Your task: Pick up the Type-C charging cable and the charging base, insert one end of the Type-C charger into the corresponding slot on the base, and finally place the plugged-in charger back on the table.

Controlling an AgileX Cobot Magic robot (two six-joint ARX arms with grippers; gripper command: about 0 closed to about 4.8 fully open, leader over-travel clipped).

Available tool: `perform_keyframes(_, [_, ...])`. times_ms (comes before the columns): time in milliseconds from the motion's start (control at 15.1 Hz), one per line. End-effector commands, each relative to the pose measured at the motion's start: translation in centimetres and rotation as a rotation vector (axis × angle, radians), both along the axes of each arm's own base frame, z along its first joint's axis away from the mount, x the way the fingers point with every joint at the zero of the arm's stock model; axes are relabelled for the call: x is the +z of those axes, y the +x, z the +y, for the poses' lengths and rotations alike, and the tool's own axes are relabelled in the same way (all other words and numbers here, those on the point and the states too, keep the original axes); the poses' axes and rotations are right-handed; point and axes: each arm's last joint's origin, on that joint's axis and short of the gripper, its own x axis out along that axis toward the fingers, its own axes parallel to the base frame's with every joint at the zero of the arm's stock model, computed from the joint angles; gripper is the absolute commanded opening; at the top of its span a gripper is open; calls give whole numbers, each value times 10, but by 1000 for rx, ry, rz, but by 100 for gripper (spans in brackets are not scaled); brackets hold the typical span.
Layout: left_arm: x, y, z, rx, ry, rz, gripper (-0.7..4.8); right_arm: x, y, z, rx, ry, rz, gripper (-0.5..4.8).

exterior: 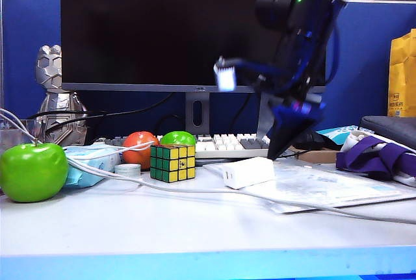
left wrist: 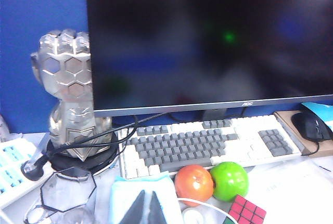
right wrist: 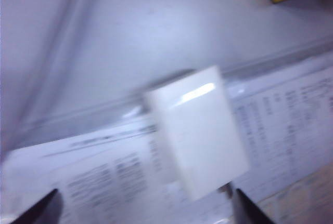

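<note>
Above the charging base (right wrist: 196,130) on the table (exterior: 195,228), the right gripper (right wrist: 145,206) hangs wide open, while the left gripper (left wrist: 147,208) is closed on nothing.

Green apple (exterior: 32,171), Rubik's cube (exterior: 172,162), keyboard (left wrist: 208,143) — all before a dark monitor (exterior: 162,26).
</note>
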Motion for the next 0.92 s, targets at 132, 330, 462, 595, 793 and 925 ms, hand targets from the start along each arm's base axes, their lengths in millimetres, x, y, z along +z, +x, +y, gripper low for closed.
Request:
perform_keyframes(132, [2, 0, 0, -7, -2, -15, -4, -20, 13, 8, 38, -17, -37, 479])
perform_keyframes(330, [-1, -1, -1, -25, -4, 16, -4, -32, 20, 11, 38, -13, -46, 454])
perform_keyframes(462, [-1, -1, -1, -24, -4, 21, -4, -34, 25, 14, 35, 3, -85, 448])
perform_keyframes(595, [-1, -1, -1, -25, -4, 21, -4, -36, 33, 18, 35, 4, -87, 376])
perform_keyframes(793, [-1, -1, -1, -25, -4, 21, -4, -39, 44, 23, 18, -5, -50, 284])
perform_keyframes(925, [-1, -1, -1, -25, -4, 21, -4, -42, 41, 21, 12, -43, -5, 224])
